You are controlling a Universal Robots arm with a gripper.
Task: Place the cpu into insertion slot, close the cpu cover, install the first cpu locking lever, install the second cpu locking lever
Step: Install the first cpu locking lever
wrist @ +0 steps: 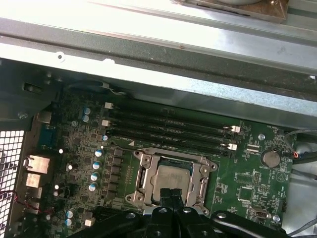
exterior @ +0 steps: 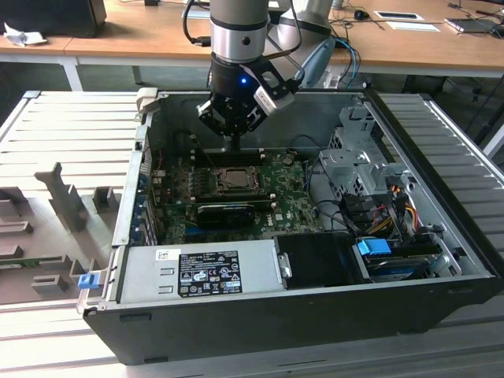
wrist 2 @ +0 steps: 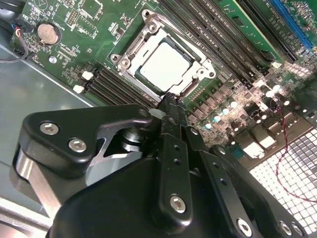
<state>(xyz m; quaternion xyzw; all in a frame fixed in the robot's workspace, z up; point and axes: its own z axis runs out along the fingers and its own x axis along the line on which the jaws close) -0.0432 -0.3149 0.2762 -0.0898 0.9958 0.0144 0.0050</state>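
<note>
Grey-topped cpu lies framed by the cpu cover, just beside the clenched, empty tool.

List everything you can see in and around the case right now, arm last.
case: one, black, open on the slatted table.
cpu: one, grey top, in the insertion slot.
insertion slot: one, metal-rimmed, on the green board.
cpu cover: one, grey frame, down over the cpu.
memory slots: several, black, on both sides of the insertion slot.
expansion card: one, black, on the green board.
power supply: one, grey, in the case.
gripper: one, black, jaws shut, at the insertion slot's edge.
</note>
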